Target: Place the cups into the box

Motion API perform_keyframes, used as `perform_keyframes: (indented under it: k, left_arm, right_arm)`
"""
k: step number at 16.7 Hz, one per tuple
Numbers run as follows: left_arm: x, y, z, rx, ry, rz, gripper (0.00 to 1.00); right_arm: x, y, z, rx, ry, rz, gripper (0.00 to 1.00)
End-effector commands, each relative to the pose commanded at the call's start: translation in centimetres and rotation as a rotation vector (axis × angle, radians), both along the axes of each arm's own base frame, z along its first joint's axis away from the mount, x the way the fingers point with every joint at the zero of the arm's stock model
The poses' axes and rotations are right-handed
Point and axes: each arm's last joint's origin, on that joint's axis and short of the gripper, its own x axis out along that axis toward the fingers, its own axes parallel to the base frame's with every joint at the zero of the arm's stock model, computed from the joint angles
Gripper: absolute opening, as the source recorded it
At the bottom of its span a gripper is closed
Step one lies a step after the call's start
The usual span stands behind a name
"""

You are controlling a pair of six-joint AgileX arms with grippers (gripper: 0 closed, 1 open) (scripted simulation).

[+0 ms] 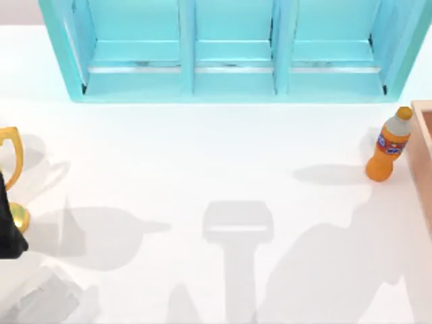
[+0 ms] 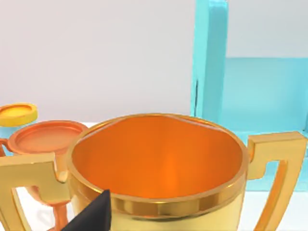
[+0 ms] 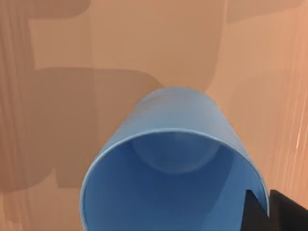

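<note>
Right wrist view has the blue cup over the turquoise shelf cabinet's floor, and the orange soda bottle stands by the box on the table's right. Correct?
Not quite. In the right wrist view the blue cup hangs over the tan inside of the box, not the cabinet. The orange soda bottle does stand beside the box on the table's right.

The top view looks straight down on the white bench (image 1: 202,169) from well above, the turquoise cabinet (image 1: 233,50) along its upper edge. The left wrist camera sits very close to a gold trophy (image 2: 159,168), facing level toward that same cabinet (image 2: 250,96). The right wrist camera looks down at close range into a blue cup (image 3: 173,178) over a tan surface, probably the box (image 1: 425,155) at the top view's right edge.
</note>
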Motion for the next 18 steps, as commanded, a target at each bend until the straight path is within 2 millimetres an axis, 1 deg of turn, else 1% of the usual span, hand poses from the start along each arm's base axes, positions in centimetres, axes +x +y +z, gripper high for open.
perform_keyframes:
  k: [9, 10, 18]
  left_arm:
    - [0.00, 0.00, 0.00, 0.000, 0.000, 0.000, 1.00]
    - [0.00, 0.00, 0.00, 0.000, 0.000, 0.000, 1.00]
    - [0.00, 0.00, 0.00, 0.000, 0.000, 0.000, 1.00]
  right_arm:
    - [0.00, 0.00, 0.00, 0.000, 0.000, 0.000, 0.98]
    - [0.00, 0.00, 0.00, 0.000, 0.000, 0.000, 1.00]
    - [-0.03, -0.06, 0.01, 0.000, 0.000, -0.002, 1.00]
